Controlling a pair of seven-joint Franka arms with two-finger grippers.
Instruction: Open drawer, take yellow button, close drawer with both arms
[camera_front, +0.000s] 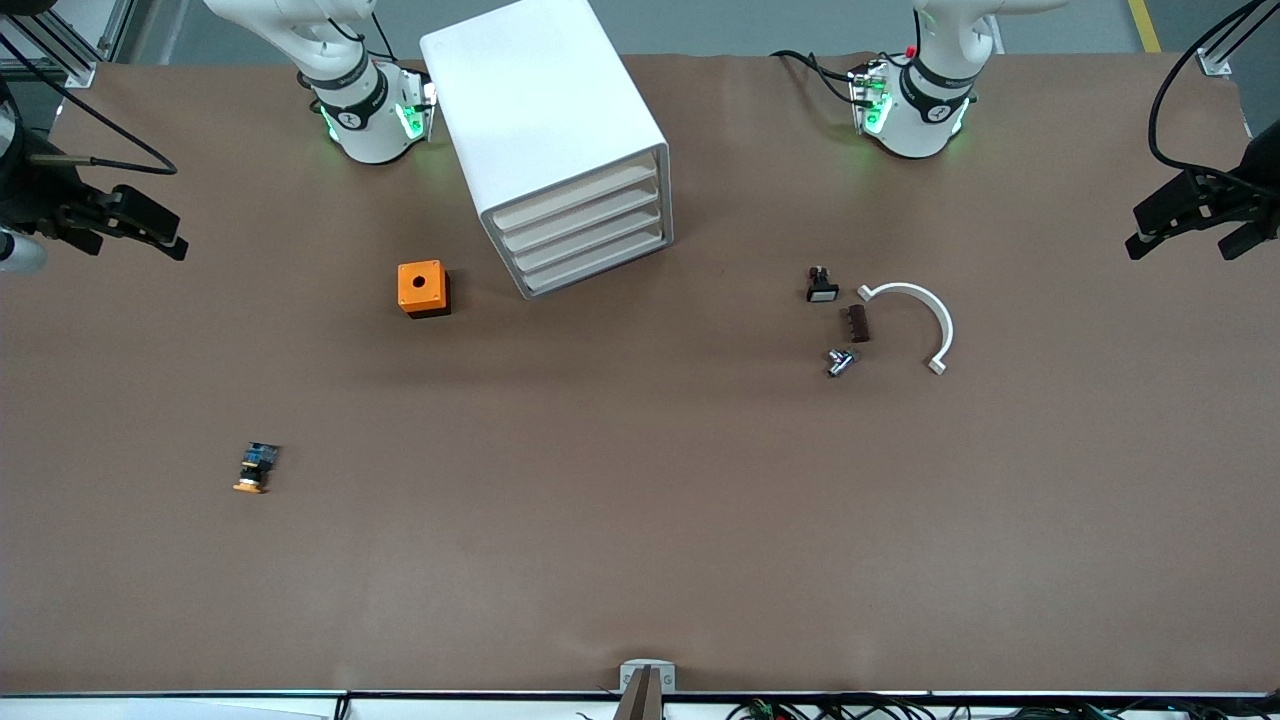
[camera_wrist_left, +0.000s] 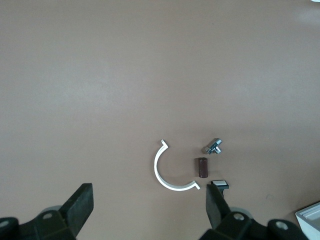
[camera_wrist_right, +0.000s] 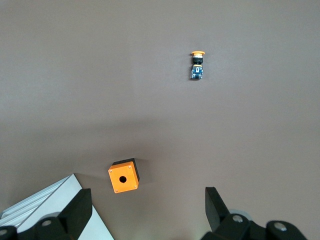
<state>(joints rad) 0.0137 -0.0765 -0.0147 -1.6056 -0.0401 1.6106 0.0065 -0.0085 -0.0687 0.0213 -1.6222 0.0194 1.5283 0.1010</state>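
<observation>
A white drawer cabinet stands on the brown table between the two arm bases, turned at an angle, with all four drawers looking shut. The button already lies out on the open table, well toward the right arm's end and nearer to the front camera than the orange box, which sits just beside the cabinet. Both arms wait, raised at the table's two ends. The left gripper hangs with its fingers spread wide and empty over the small cluster at its own end: a white curved clip, a small brown block, a little metal fitting and a black part with a white face. The right gripper is likewise spread and empty, above the orange box and the cabinet's corner. The step in hand seems to be opening a drawer, so one arm should probably brace the light cabinet while the other hooks a drawer lip and pulls straight along the cabinet's slanted axis, slowly. Pulling off that line could twist or drag the whole cabinet toward the orange box.
</observation>
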